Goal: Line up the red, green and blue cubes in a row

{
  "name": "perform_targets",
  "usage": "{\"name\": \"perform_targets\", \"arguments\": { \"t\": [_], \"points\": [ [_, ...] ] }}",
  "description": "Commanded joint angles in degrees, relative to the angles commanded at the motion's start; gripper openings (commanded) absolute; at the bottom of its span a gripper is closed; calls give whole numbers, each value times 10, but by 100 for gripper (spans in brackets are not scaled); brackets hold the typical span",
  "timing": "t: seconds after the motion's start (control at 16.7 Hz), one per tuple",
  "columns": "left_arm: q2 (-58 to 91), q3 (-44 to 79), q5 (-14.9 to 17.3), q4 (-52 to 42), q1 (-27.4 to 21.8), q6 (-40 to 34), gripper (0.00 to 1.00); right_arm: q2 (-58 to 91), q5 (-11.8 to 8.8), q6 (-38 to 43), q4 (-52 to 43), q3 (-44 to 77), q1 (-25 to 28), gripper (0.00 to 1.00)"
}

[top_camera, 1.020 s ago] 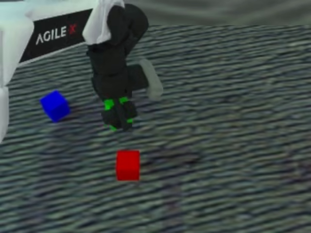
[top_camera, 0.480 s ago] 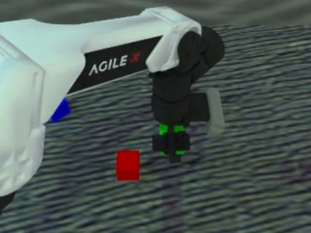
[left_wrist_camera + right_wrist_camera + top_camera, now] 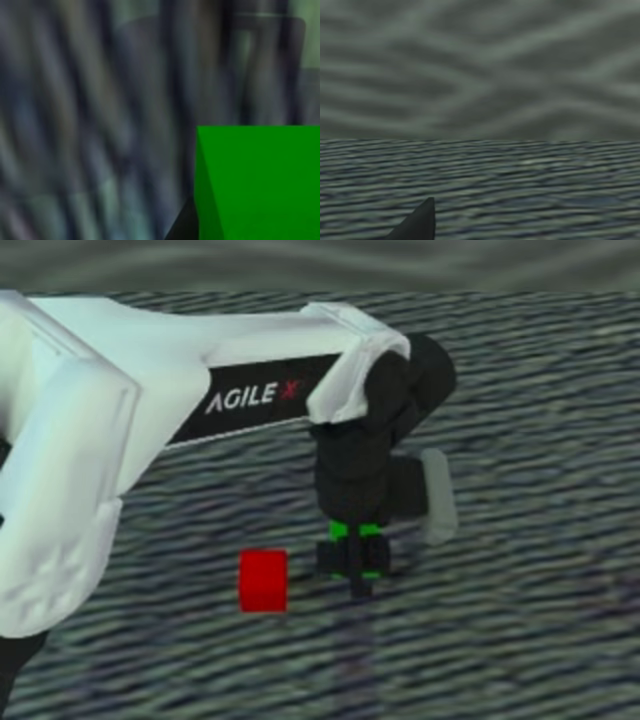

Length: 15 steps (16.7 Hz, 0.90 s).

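Across the table from its left edge reaches the left arm, white w/ AGILE X plate, wrist pointing down near the middle. Left gripper sits low over the surface, fingers pinching the green cube, which fills the lower right of the left wrist view close-up. Red cube lies just beside it, toward the left edge, apart. Blue cube not visible. Right gripper: only one dark fingertip in its wrist view, can't tell its finger state

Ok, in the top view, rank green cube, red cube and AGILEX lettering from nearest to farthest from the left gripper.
1. green cube, held by the left gripper.
2. red cube, on the table at its left.
3. AGILEX lettering, up on the left arm, farther left.
Right arm: outside this view.
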Motion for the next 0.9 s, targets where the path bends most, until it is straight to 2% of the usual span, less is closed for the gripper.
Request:
{"name": "perform_targets", "arguments": {
  "t": [0.18,0.42,0.9],
  "points": [
    [17,-27,0,46,-3,1,0,0,0,0,0,0,0,100],
    [19,-30,0,50,-4,1,0,0,0,0,0,0,0,100],
    [19,-30,0,50,-4,1,60,0,0,0,0,0,0,100]
  ]
}}
